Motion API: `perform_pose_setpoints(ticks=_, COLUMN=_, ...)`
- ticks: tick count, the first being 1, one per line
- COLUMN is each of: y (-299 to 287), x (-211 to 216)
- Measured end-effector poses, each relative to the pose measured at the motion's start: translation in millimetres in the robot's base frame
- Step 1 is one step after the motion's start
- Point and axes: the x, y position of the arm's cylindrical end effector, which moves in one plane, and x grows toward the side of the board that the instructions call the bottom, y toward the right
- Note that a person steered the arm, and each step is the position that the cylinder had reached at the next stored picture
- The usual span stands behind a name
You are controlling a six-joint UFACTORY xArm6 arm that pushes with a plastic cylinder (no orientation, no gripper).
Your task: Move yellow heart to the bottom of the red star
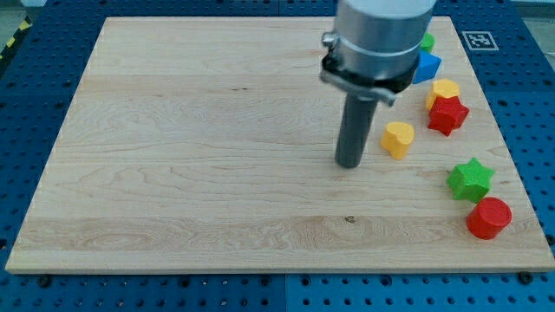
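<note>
Yellow heart [398, 139] sits just right of my tip [349, 164], apart from it (no pincer fitted); red star [447, 113] lies up-right.

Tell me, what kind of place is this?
Probably a robot lab bench. A wooden board lies on a blue table full of holes, a printed marker tag sits at its corner, and my tip pushes toy blocks like the yellow heart.

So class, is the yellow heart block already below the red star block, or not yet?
Not yet. The yellow heart block lies to the view's left of the red star block, only slightly lower. My tip stands left of the heart, apart.
</note>
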Motion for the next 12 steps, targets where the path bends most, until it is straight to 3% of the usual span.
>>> perform_pose_setpoints(ticks=1, y=21.8, x=-20.3)
perform_pose_setpoints(ticks=4, y=72.1, x=-21.2)
perform_pose_setpoints(ticks=12, y=107.1, x=-21.1)
